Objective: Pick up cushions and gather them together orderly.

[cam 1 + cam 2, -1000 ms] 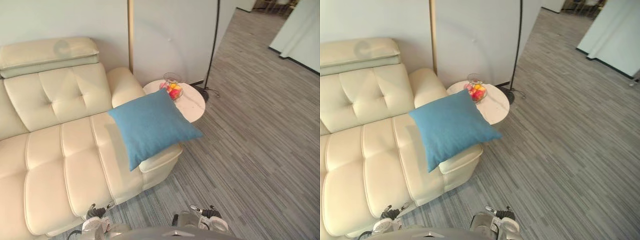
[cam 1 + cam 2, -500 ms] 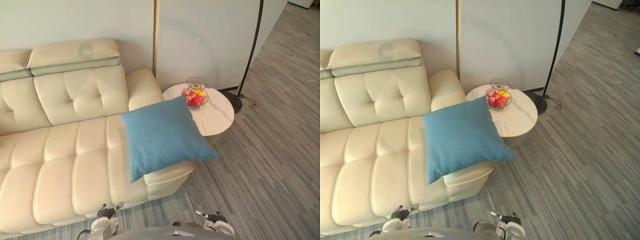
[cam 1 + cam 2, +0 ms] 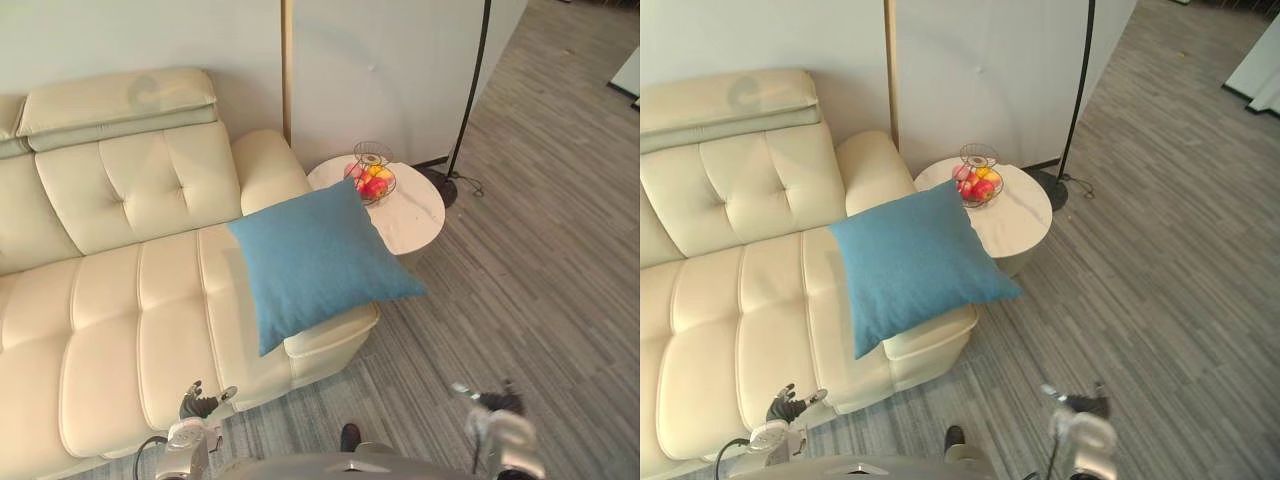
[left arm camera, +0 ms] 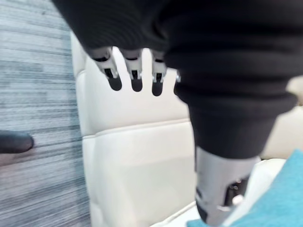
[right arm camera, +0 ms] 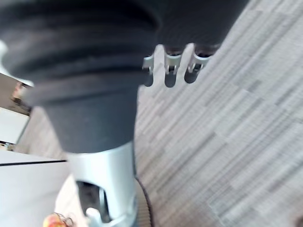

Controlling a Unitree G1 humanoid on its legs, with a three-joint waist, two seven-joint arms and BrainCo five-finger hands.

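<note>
since half a second ago the right hand (image 3: 500, 428) has swung out to the robot's right and come up a little in the eye views. the whole scene has also slid sideways with the camera, and the cushion has not shifted on the sofa. the right hand hangs over the grey striped carpet floor (image 3: 540, 290), its fingers (image 5: 170, 71) straight and loose with nothing in them. the left hand (image 3: 188, 430) hangs low in front of the sofa's base, fingers (image 4: 136, 78) likewise straight and empty, clear of the upholstery. beyond it stands the cream tufted leather sofa (image 3: 110, 300). the blue square fabric cushion (image 3: 315, 260) lies tilted at the sofa's right end, across the seat edge and the low front of the armrest, with one corner jutting past the sofa over the floor. both hands are well apart from it. just beside that end of the sofa is a round white side table (image 3: 415, 215). the cushion overlaps its rim in view, and i cannot tell whether they touch. on the table sits a wire basket of red and yellow fruit (image 3: 372, 180). behind it a black floor lamp pole (image 3: 472, 90) rises against the pale wall (image 3: 380, 70).
</note>
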